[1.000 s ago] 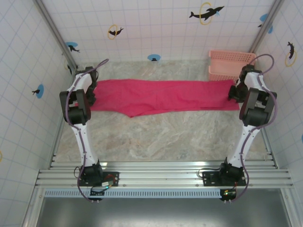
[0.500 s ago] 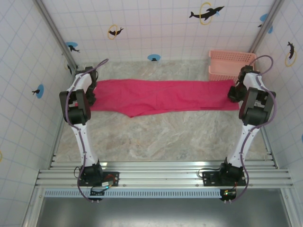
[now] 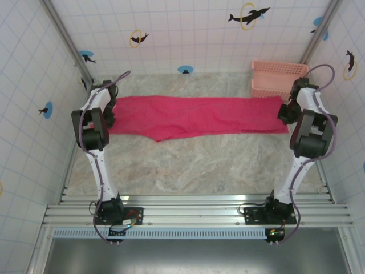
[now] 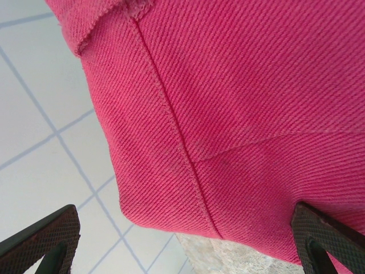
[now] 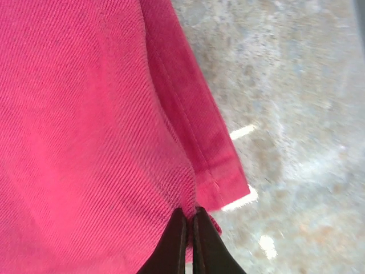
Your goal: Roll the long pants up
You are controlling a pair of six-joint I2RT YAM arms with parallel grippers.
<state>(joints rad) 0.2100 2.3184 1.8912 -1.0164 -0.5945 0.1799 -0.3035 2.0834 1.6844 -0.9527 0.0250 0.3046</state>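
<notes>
At the left gripper [image 3: 108, 112], a missed grab is the risk. Its fingers are spread wide, and in the left wrist view one fingertip [image 4: 40, 242] is seen over white tile, off the cloth. If the jaws were shut from there, only the outer seam might be caught, or nothing at all. Across the middle, the near edge of the long pants [image 3: 194, 117] is drawn down into a point, so a lopsided roll is to be feared if that is not evened out. At the right gripper [image 3: 283, 112], the fingers are pressed together and appear to be pinching only a small bite of cloth at the hem corner. Such a thin hold could be pulled free by a quick tug. The pink basket [image 3: 276, 80] just behind that end could also be knocked or snagged.

The pants are laid flat, lengthwise across the far part of the table [image 3: 194, 171]. Their left end is found under and between the open left jaws [image 4: 182, 242]. Their right hem corner is gathered at the closed tips of the right gripper [image 5: 186, 240], with bare table beside it.
</notes>
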